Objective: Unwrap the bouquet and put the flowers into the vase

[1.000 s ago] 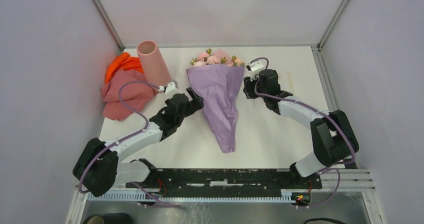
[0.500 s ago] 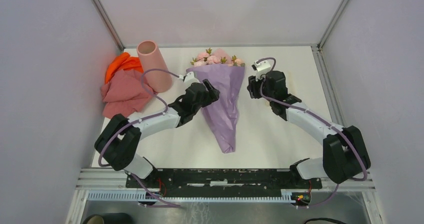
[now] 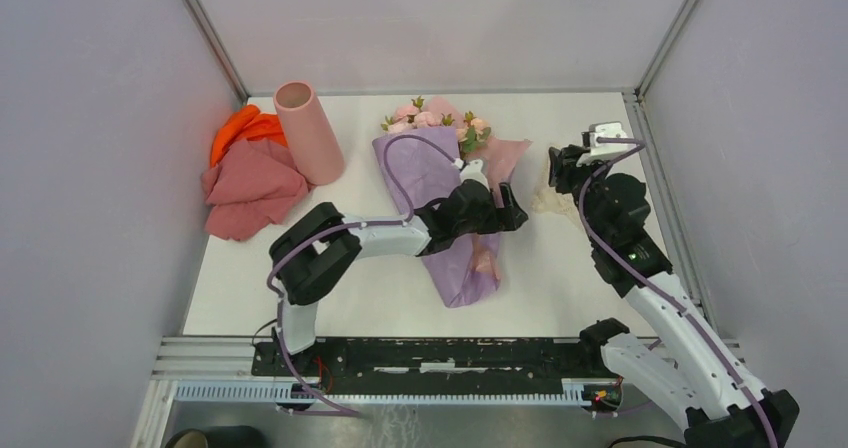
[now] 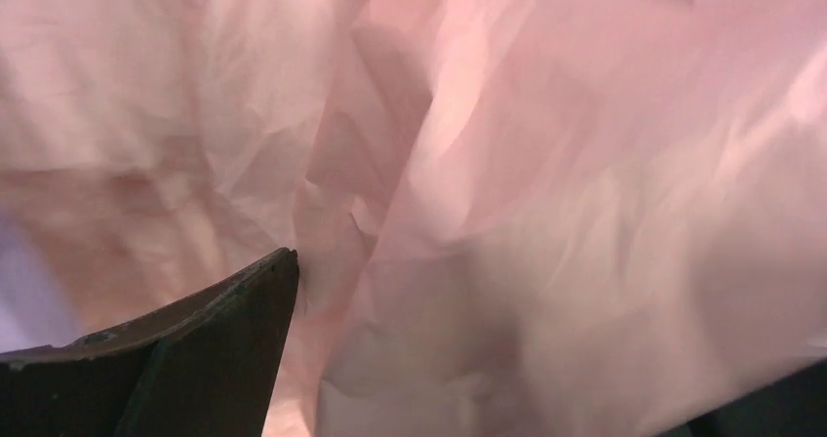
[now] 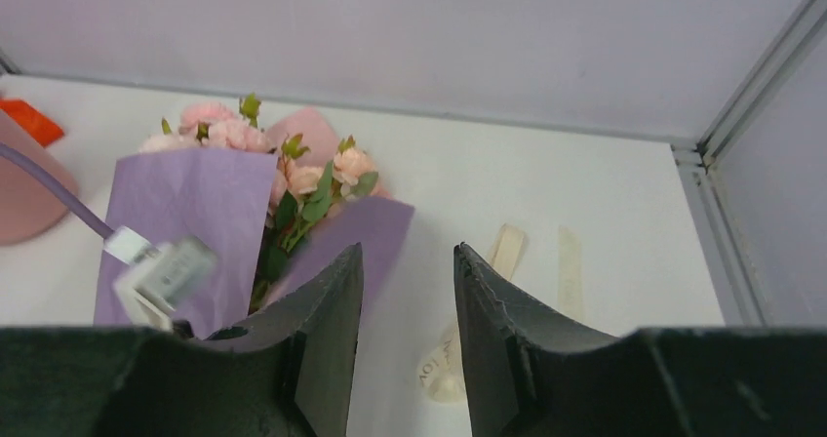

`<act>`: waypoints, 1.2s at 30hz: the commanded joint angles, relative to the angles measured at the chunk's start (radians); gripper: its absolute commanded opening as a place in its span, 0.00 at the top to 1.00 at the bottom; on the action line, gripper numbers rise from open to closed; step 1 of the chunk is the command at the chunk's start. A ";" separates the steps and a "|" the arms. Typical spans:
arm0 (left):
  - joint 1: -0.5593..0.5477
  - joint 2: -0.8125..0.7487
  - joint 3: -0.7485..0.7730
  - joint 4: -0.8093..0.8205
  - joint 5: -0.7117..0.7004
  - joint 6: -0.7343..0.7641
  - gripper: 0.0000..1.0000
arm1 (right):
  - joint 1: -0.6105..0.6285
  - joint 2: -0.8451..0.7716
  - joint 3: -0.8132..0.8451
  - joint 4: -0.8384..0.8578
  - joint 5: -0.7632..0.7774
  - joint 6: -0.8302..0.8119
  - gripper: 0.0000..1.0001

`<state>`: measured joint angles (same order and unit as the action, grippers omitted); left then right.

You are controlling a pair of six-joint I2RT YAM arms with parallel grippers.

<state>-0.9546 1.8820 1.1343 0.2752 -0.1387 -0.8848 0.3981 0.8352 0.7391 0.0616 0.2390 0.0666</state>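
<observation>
Bouquet (image 3: 420, 183) lying mid-table, heads toward back wall. Lilac paper parted on right side, pink inner sheet (image 3: 505, 153) showing there. Flowers (image 3: 425, 118) poking from top of wrap. Left gripper (image 3: 518, 213) reaching across bouquet to right edge, fingers spread wide, pink sheet filling wrist view close ahead. Right gripper (image 5: 408, 254) at right, fingers apart, nothing between; cream ribbon (image 5: 502, 252) loose on table (image 3: 560, 268) just beyond. Vase (image 3: 310, 133) back left, beside cloths (image 3: 250, 183).

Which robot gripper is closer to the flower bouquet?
Left. The left gripper is right on the bouquet, pushed into its pink paper. The right gripper is off to the bouquet's right, not touching it.
</observation>
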 commanded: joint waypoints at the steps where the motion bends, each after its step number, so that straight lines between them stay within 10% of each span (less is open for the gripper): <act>1: -0.057 0.087 0.136 0.049 0.105 0.084 0.01 | -0.001 -0.033 0.038 -0.040 0.069 0.002 0.55; 16: -0.090 -0.201 -0.022 -0.076 -0.237 0.209 0.00 | -0.002 0.153 0.008 0.008 0.033 0.024 0.51; 23: -0.065 -0.304 -0.119 -0.159 -0.397 0.209 0.00 | -0.003 0.331 0.020 0.027 -0.055 0.073 0.32; 36: -0.045 -0.268 -0.137 -0.119 -0.326 0.170 0.00 | -0.188 0.084 -0.207 -0.027 0.127 0.137 0.13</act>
<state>-1.0000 1.5951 0.9913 0.1104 -0.4850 -0.7136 0.2707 0.9283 0.5999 0.0307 0.3504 0.1692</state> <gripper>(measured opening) 0.994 0.868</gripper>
